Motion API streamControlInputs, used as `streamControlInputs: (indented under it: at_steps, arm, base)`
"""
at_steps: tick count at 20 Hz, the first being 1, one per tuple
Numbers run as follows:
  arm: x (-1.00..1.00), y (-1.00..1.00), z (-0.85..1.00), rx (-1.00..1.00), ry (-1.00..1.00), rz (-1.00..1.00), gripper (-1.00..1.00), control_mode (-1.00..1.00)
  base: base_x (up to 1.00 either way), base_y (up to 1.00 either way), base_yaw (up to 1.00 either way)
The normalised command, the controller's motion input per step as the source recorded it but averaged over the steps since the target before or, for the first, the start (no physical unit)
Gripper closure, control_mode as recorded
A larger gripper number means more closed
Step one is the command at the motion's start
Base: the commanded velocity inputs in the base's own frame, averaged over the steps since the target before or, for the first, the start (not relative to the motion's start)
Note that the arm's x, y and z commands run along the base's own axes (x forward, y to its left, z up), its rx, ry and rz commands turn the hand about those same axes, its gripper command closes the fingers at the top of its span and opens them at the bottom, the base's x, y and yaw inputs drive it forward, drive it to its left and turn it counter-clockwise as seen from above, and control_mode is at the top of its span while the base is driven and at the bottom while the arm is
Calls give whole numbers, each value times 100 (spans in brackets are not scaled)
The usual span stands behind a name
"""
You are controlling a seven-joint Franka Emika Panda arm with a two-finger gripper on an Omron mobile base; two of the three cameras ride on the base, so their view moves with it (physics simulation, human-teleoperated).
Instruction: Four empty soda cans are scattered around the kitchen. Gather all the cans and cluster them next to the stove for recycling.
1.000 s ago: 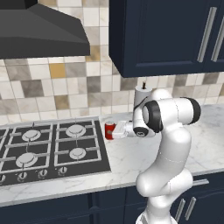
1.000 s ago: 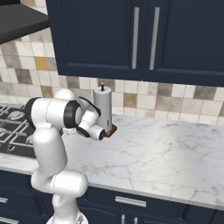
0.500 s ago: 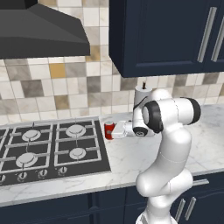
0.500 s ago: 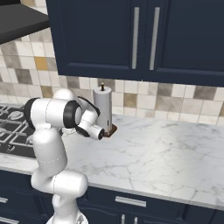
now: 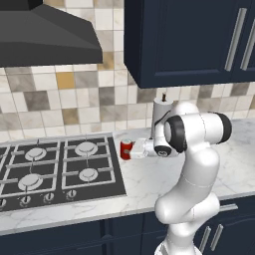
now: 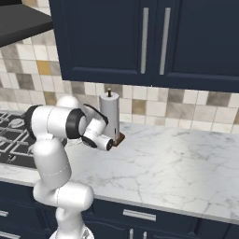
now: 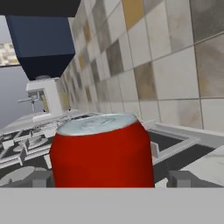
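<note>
A red soda can stands upright on the white marble counter, just beside the right edge of the black stove, in the middle of the left base view. That spot fits the task: the cans are to cluster next to the cooktop, not on its grates, so the bare strip of marble at the stove's edge is the sensible landing place. In the hand view the same can fills the lower centre, its silver top level, with the burners behind it at the left and the mosaic backsplash running up the right.

The gripper reaches in horizontally from the right, low over the counter, so that the can rests on its base. Its fingers stand spread wide on either side of the can, with no squeeze on it; I judge the can to be set down and released, free for the hand to draw back.

Behind the arm, right of centre, the tall white paper towel roll stands against the backsplash, well clear of the can.
</note>
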Motion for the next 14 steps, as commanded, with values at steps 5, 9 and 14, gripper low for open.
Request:
streamControlInputs:
  at_steps: [5,9,14]
  arm:
    - [-1,0,16,0,0,-1,-100,-100]
    - [0,0,29,0,0,-1,-100,-100]
    - [0,0,41,0,0,-1,-100,-100]
  base:
    - [0,0,0]
    - [0,0,0]
    - [0,0,0]
